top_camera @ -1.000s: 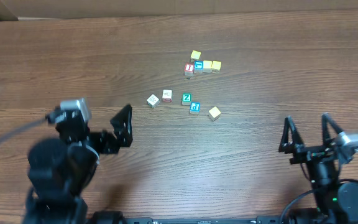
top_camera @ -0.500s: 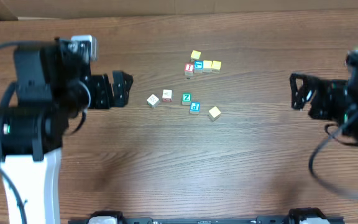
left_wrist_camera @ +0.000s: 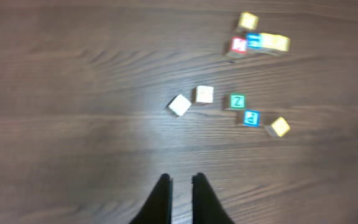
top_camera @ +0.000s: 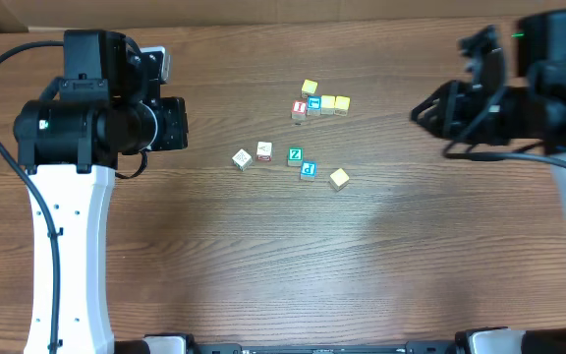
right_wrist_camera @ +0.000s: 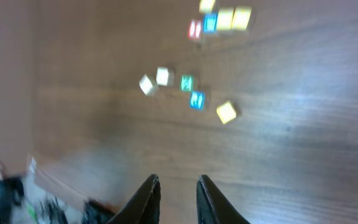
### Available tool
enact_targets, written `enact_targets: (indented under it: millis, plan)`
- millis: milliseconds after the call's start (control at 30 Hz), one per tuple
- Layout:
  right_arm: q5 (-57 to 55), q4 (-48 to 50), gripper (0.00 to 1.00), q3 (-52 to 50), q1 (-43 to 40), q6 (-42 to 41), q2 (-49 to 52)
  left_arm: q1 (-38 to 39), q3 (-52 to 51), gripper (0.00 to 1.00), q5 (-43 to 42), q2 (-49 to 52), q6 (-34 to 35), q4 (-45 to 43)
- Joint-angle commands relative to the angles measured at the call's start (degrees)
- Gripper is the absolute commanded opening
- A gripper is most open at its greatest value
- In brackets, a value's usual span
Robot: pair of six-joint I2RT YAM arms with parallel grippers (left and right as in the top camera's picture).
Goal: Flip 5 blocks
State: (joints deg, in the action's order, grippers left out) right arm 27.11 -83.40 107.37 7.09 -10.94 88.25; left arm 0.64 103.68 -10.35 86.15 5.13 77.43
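Left gripper (left_wrist_camera: 180, 179) hangs high over the bare table (top_camera: 263, 275), its jaws all but pressed together with nothing between them, well to the left of the five blocks. Reading across, these lie in a loose row mid-table: a whitish cube (top_camera: 242, 158) turned cornerwise, a second whitish cube (top_camera: 264, 151) just beside it, the green Z (top_camera: 295, 155), the blue P (top_camera: 309, 169) at its lower corner (touching or not, too small to tell), then the plain yellow cube (top_camera: 339, 178) a little apart. To flip well, I judge each arm should work its near end, come down with jaws opened just wider than a cube, square to its faces, and roll it one face over without nudging neighbours or the separate cluster (top_camera: 318, 103) beyond. Right gripper (right_wrist_camera: 178, 180), far right and equally high, shows a narrow gap and holds nothing.
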Motion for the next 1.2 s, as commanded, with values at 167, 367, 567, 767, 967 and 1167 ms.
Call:
enact_targets:
  millis: [167, 367, 567, 767, 967, 1167]
  plan:
    - [-20.74, 2.32, 0.48, -5.90, 15.13, -7.15, 6.56, -3.43, 1.49, 0.61, 10.34, 1.33, 12.57, 0.50]
    - [-21.29, 7.48, 0.64, -9.92, 19.43, -7.13, 12.61, -3.96, 1.42, 0.89, 10.38, 1.73, 12.66, 1.36]
    - [-21.33, 11.91, 0.68, -11.76, 19.85, -6.60, 19.28, -3.96, 1.36, 1.00, 10.84, 1.75, 12.66, 4.70]
    - [-21.73, 16.11, 0.69, -13.40, 19.85, -4.07, 23.67, -3.96, 1.31, 1.00, 10.95, 1.84, 12.70, 5.18]
    - [-22.64, 17.33, 0.68, -14.36, 19.85, -3.82, 27.34, -3.96, 0.52, 1.00, 10.93, 2.10, 12.70, 4.50]
    - [-24.06, 21.09, 0.67, -17.40, 19.85, -3.80, 28.89, -3.96, 0.48, 1.00, 10.95, 2.97, 12.70, 4.85]
